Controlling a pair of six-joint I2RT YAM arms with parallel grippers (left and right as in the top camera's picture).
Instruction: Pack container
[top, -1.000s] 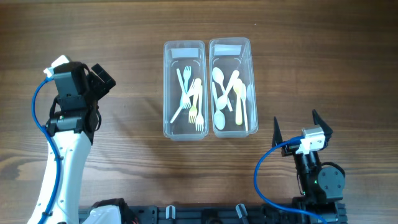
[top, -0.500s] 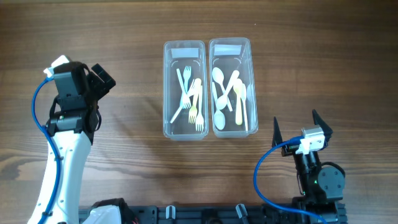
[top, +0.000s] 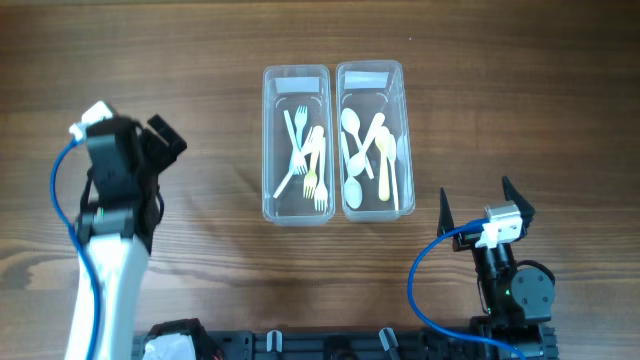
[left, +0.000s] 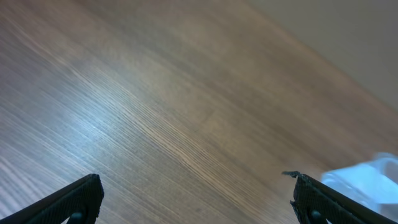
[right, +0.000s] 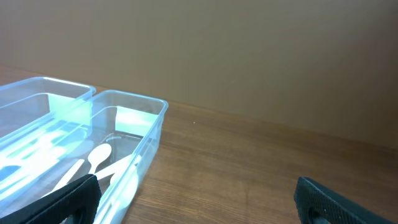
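overhead: fork container and spoon container side by side mid-worktop; left claw and right claw both apart, empty | left wrist: bare wood, container corner at right edge | right wrist: both containers lower left

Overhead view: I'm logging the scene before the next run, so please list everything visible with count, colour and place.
fork container: one, clear, mid-table, left of the pair
spoon container: one, clear, right beside it
forks: several, white and yellow, in the fork container
spoons: several, white and pale yellow, in the spoon container
table: one, brown wood, under everything
left gripper: one, black, open, left of both containers
right gripper: one, black, open, near-right of them
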